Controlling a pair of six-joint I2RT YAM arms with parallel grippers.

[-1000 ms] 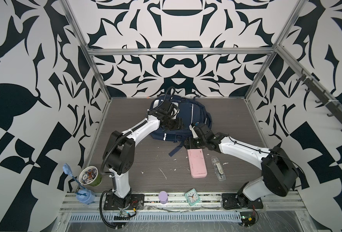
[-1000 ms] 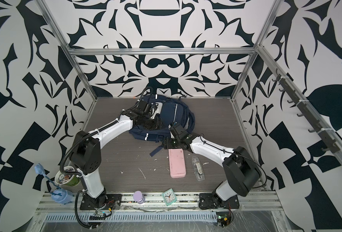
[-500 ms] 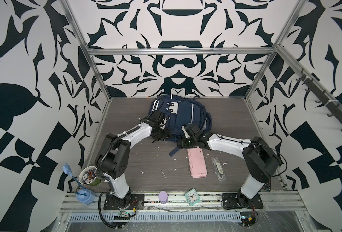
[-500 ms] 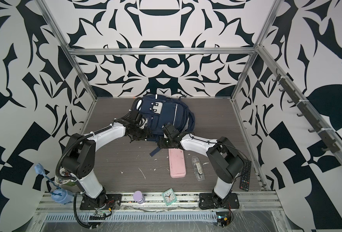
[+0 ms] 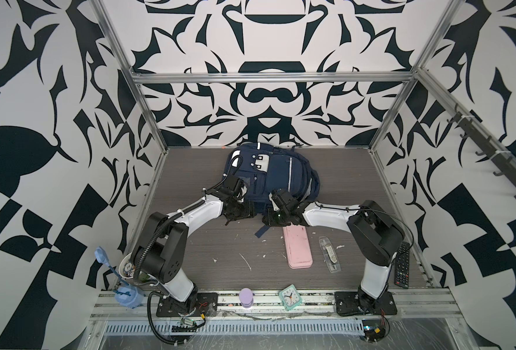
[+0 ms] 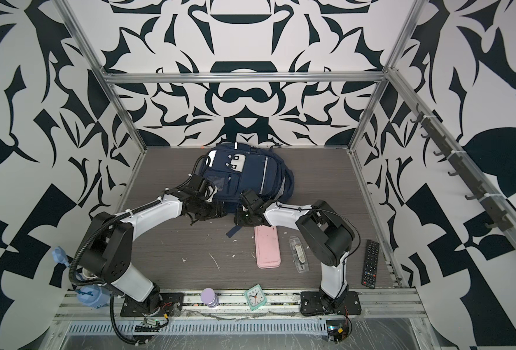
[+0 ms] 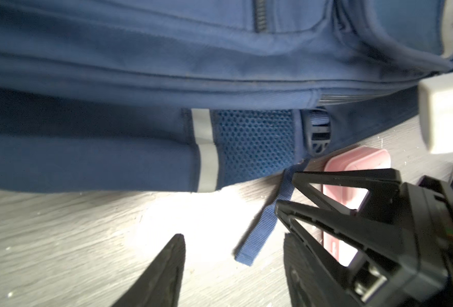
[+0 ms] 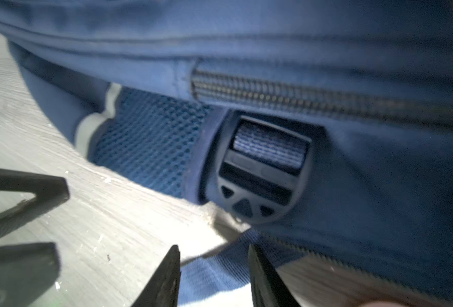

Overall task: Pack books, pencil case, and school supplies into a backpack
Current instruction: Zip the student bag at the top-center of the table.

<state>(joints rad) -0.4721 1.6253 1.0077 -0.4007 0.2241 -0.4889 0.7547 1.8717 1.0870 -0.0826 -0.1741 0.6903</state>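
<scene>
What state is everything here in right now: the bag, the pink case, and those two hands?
Backpack: lying front up, zips in view shut.
Pencil case: flat on the table, closed, not packed.
Packet: flat beside the case, not packed.
Left hand: open, empty.
Right hand: fingers either side of the backpack's strap; grip unclear.
Remote: lying at the table edge.

Open tabletop [image 5: 205, 242] lay on the left arm's side in front of the backpack [image 5: 281, 178], with only small white scraps on it. The near edge of the pack was crowded: left tool [image 7: 232, 238] and right tool [image 8: 214, 248] close together, loose strap [image 7: 268, 220] running between them. The pencil case [image 5: 297, 248] and clear packet [image 5: 329, 253] blocked the right side, with a remote [image 5: 402, 263] by the right arm. The pack's far end sat right up at the back wall.
</scene>
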